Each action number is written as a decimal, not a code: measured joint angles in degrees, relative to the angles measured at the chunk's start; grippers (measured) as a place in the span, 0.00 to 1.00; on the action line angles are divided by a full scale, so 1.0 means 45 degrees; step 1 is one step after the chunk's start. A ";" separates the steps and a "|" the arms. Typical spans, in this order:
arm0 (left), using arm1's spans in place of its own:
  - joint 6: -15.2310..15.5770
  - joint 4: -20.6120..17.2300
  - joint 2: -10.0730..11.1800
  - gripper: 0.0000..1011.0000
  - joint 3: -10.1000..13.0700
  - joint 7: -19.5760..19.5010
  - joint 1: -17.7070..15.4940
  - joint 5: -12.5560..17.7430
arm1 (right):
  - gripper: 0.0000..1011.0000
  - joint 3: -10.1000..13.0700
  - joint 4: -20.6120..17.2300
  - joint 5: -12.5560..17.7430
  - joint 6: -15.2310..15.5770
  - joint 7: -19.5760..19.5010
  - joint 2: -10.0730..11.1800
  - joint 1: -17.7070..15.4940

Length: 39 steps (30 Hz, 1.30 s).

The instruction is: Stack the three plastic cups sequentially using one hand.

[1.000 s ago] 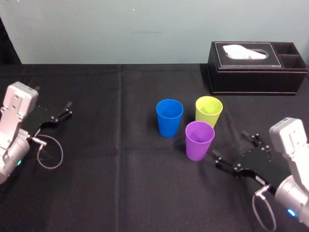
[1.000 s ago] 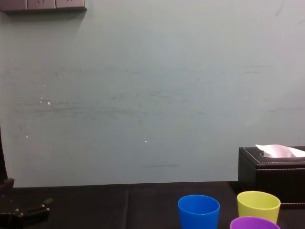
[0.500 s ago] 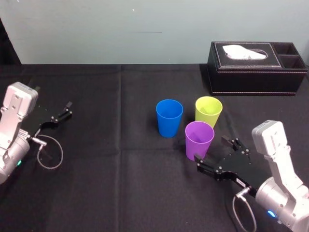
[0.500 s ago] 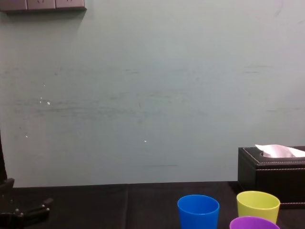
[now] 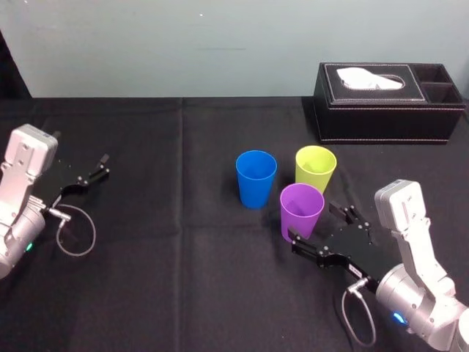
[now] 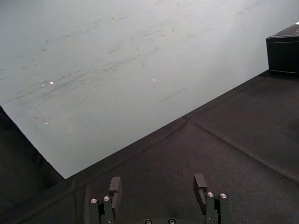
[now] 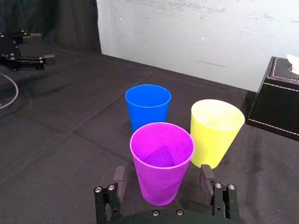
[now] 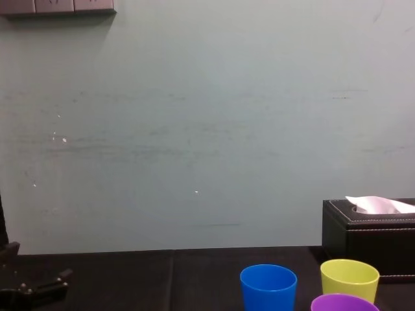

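One purple cup [image 7: 161, 161] is standing upright between the wide-open, empty jaws of the right gripper [image 7: 162, 173], untouched, while the left gripper [image 6: 157, 184] is idling open, well apart.

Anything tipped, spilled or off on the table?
Nothing stands out. The blue cup, yellow-green cup and purple cup stand upright, unstacked. The right hand is open, straddling the purple cup; the left hand sits idle at far left.
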 joint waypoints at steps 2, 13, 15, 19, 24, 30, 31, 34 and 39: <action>-0.0001 0.0000 0.0000 1.00 0.0001 0.0000 0.0000 -0.0001 | 0.99 0.0030 0.0074 -0.0020 -0.0035 0.0045 -0.0104 0.0018; -0.0001 0.0000 0.0000 1.00 0.0000 0.0000 0.0000 -0.0001 | 0.99 0.0236 0.0560 -0.0178 -0.0328 0.0318 -0.0703 0.0139; -0.0001 0.0000 0.0000 1.00 0.0000 0.0000 0.0000 0.0000 | 0.99 0.0271 0.0671 -0.0244 -0.0377 0.0386 -0.0817 0.0185; 0.0000 0.0000 0.0000 1.00 0.0001 0.0000 -0.0001 0.0000 | 0.99 0.0304 0.0884 -0.0367 -0.0456 0.0509 -0.1003 0.0298; -0.0001 0.0000 0.0000 1.00 0.0001 0.0000 -0.0001 0.0000 | 0.99 0.0281 0.1224 -0.0595 -0.0464 0.0699 -0.1266 0.0574; -0.0001 0.0000 0.0000 1.00 0.0001 0.0001 0.0000 0.0000 | 0.99 0.0250 0.1523 -0.0858 -0.0439 0.0892 -0.1549 0.0809; -0.0001 0.0000 0.0000 1.00 0.0001 0.0000 0.0000 -0.0001 | 0.99 0.0247 0.1552 -0.0882 -0.0433 0.0913 -0.1574 0.0830; -0.0001 0.0000 0.0001 1.00 0.0001 0.0000 -0.0001 -0.0001 | 0.99 0.0238 0.1605 -0.0930 -0.0414 0.0960 -0.1614 0.0869; 0.0000 0.0000 0.0000 1.00 0.0001 0.0000 -0.0001 -0.0001 | 0.99 0.0236 0.1590 -0.0917 -0.0413 0.0951 -0.1595 0.0853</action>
